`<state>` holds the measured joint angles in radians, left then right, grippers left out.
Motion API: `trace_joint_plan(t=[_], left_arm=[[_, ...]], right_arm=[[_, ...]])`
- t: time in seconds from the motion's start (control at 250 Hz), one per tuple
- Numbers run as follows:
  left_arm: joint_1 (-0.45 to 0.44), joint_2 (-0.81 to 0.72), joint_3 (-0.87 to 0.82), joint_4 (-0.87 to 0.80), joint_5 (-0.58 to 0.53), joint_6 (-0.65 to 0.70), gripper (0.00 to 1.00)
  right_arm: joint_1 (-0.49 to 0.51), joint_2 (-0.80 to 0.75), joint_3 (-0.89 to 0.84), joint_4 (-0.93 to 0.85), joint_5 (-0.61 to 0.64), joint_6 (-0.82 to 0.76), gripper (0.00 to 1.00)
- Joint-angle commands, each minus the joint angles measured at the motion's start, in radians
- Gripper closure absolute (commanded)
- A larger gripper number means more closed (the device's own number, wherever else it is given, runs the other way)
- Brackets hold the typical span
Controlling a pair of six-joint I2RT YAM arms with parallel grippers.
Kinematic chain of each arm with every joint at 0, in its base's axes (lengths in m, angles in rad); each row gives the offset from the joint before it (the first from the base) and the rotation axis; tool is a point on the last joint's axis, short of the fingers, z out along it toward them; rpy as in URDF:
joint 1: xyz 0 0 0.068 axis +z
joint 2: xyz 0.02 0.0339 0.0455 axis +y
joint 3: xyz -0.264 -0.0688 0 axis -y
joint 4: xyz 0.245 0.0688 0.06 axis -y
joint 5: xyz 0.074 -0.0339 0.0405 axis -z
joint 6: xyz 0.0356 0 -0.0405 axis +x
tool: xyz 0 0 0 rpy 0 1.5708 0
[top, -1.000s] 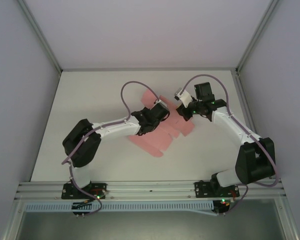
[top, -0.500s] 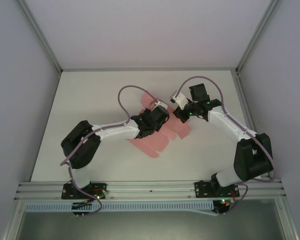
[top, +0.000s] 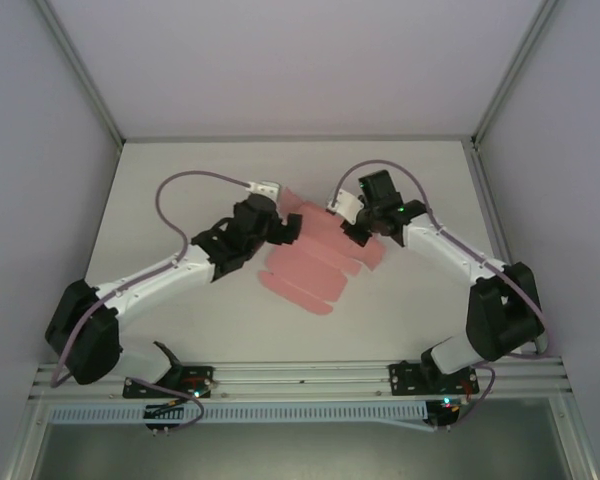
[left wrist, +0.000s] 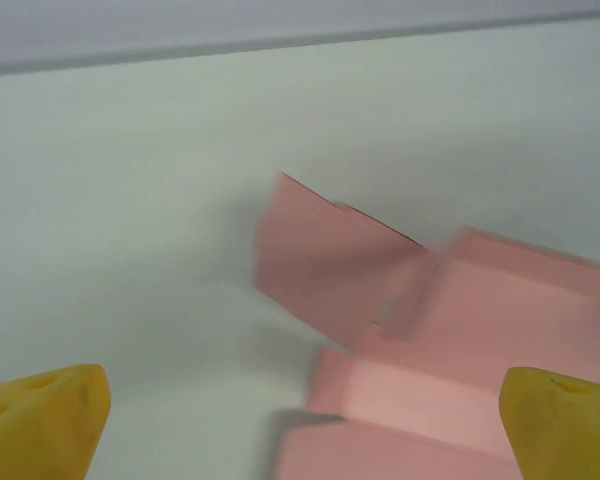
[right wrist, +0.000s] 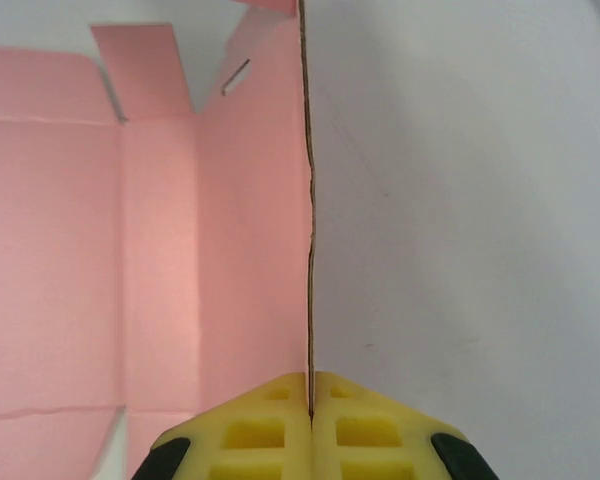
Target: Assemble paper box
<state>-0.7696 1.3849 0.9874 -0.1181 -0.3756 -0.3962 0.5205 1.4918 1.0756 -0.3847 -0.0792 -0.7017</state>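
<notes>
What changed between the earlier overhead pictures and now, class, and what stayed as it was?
The left gripper opened, releasing the pink die-cut card sheet, and drew back leftward. The right gripper edged slightly left. Unchanged: it stays shut on the sheet's raised right edge, and the sheet lies unfolded on the white table.

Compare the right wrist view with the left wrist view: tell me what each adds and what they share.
Right wrist: the right gripper shut on the paper box edge, the card seen edge-on, plus a cut slot. Left wrist: the left gripper wide open, holding nothing, and a raised flap ahead. Both: pink card on the white table.
</notes>
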Motion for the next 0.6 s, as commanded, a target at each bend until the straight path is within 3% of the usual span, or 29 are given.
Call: trace_joint_plan(t=[0.0,0.08,0.359,0.599], left_arm=[[0.081,-0.039,-0.045,-0.079,0.021,-0.098,0.00],[0.113,-0.061,-0.066,-0.082,0.025,-0.104,0.00],[0.200,-0.061,-0.064,-0.122,0.073,-0.109,0.00],[0.348,-0.007,-0.048,-0.071,0.257,-0.101,0.00]], right_arm=[[0.097,-0.003,-0.082,0.164,0.372,-0.208,1.00],[0.127,0.002,-0.133,0.283,0.462,-0.275,1.00],[0.205,-0.038,-0.438,0.886,0.527,-0.522,1.00],[0.241,-0.010,-0.580,1.257,0.568,-0.656,1.00]])
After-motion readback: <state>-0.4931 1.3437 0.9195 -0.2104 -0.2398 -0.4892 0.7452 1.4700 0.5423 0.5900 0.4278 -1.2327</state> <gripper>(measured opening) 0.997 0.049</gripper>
